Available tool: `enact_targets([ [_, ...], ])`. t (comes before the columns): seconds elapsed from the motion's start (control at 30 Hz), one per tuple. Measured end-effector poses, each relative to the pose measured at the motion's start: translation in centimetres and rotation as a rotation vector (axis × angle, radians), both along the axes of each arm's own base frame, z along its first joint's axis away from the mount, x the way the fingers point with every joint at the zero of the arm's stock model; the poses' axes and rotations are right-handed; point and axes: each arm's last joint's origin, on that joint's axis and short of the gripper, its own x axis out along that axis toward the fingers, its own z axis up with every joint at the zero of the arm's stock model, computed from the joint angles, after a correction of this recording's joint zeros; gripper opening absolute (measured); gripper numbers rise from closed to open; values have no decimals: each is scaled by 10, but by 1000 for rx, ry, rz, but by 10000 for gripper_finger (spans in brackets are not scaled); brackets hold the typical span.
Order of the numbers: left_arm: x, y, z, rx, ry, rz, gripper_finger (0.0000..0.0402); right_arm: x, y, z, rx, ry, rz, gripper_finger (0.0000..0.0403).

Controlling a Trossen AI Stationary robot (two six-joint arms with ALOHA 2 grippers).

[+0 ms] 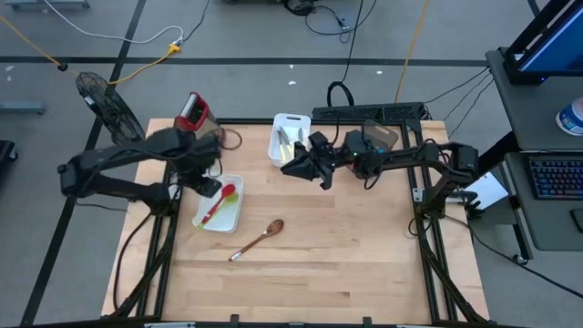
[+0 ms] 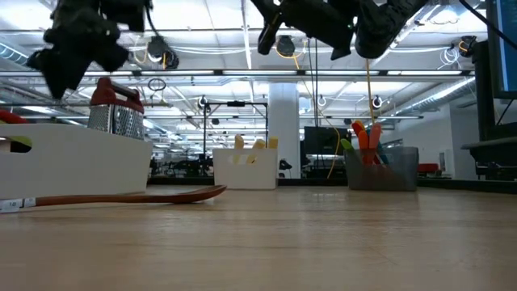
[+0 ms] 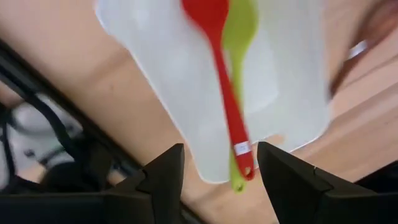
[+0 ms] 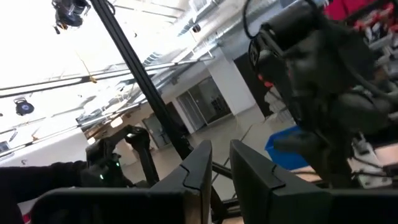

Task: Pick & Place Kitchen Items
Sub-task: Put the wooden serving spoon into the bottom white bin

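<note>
Pale wood planks make up the table (image 1: 346,264), framed by dark rails, with grey floor and cables around it. Above the left part of it the left gripper (image 1: 208,187) hangs with its fingers (image 3: 163,177) spread apart and nothing between them. Directly below it lies a white tray (image 1: 230,219) holding a red spatula (image 1: 217,206) and a green spoon (image 1: 224,195), side by side and overlapping along their handles. Just in front of the tray, on the bare wood, rests a brown wooden spoon (image 1: 259,239), well apart from either gripper. Behind the left gripper, at the table's far left corner, stands a metal grater with a red top (image 1: 191,111).

Over the far middle of the table, the right gripper (image 1: 297,166) is raised and pointing out into the room, its fingers (image 4: 198,168) nearly together and empty. Just beside it sits a white bin (image 1: 288,137) with cream knives (image 1: 285,138) inside. Behind the right arm, a grey bin (image 2: 383,168) holds orange and green utensils (image 2: 363,139).
</note>
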Motion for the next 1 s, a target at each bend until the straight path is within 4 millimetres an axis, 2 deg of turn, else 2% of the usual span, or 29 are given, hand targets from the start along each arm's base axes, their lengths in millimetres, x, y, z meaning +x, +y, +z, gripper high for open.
enact_targets([
  [0.23, -5, -1, 60, 193, -323, 7, 209, -32, -2, 5, -62, -31, -51, 50],
  [0.33, 3, -2, 78, 246, -482, -15, 209, -55, -6, 15, -89, -18, -88, 50],
  [0.47, 23, -8, 89, 286, -664, -80, 209, -84, -7, 21, -144, 94, -143, 50],
  [0.67, 61, -28, 84, 322, -760, -273, 209, -129, -4, 30, -220, 239, -201, 50],
  [1.0, 112, -69, 36, 249, -579, -518, 209, -178, 9, 32, -306, 384, -332, 50],
])
